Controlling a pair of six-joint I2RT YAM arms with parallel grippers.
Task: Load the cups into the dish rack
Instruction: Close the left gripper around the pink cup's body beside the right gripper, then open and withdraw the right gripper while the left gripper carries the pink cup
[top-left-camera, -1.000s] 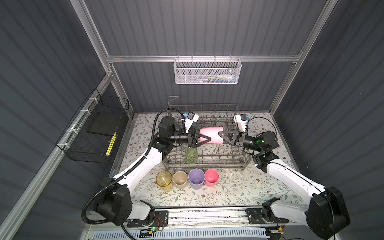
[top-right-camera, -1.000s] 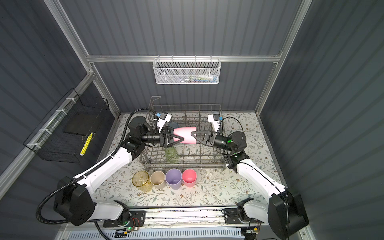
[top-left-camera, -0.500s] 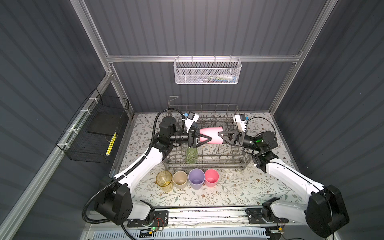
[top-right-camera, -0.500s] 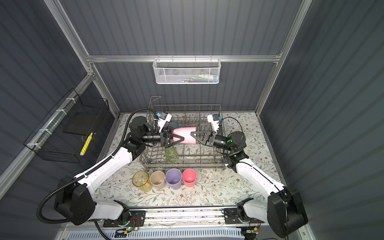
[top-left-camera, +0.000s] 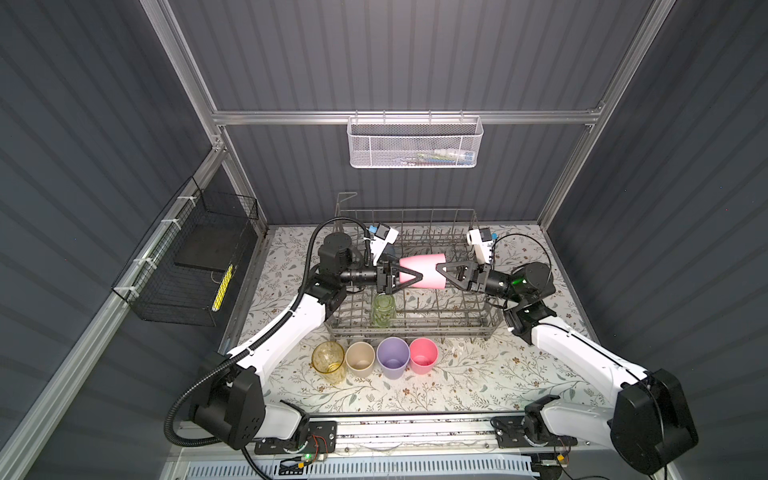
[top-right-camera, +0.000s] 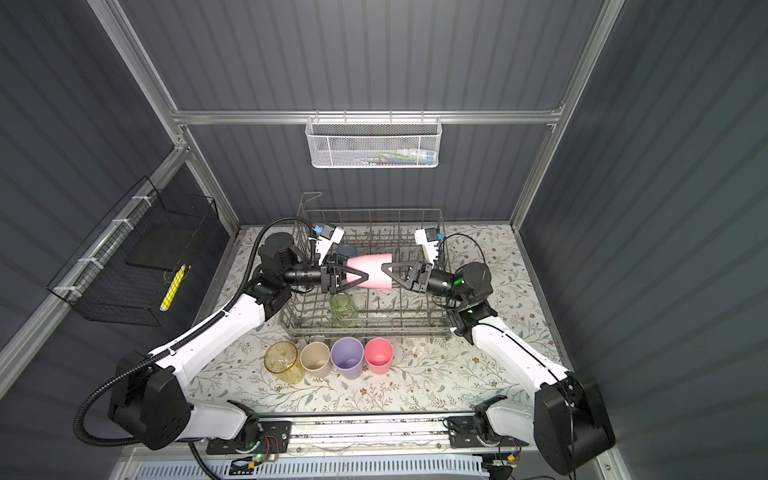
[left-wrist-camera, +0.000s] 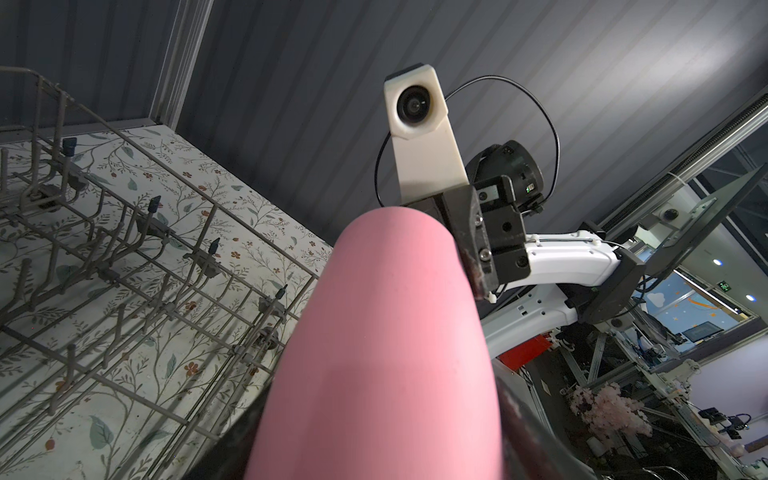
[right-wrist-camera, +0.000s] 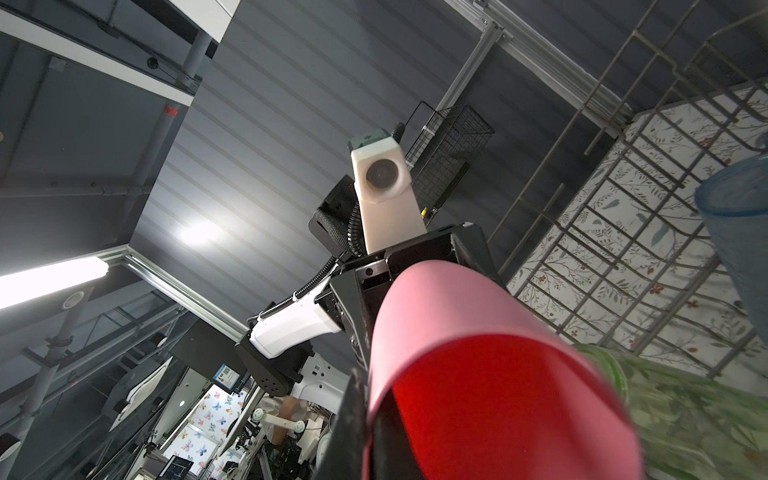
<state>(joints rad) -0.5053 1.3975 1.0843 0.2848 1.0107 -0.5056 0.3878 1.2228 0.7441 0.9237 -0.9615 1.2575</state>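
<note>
The pink cup (top-left-camera: 430, 279) hangs on its side above the dish rack (top-left-camera: 415, 329), mouth toward 3 o'clock, where the right tool (top-left-camera: 439, 269) is clenched on its rim. At 9 o'clock the left tool (top-left-camera: 417, 275) straddles its base, jaws spread wide – gripping or merely around it, I cannot tell

A pale floral-print table (top-left-camera: 478, 374) carries a large rectangular grey wire dish rack (top-left-camera: 440, 331) at the far middle and, nearer, a close left-to-right row of upright cups: clear yellow cup (top-left-camera: 328, 360), beige cup (top-left-camera: 360, 358), lavender cup (top-left-camera: 393, 356), pink cup (top-left-camera: 423, 354).
</note>
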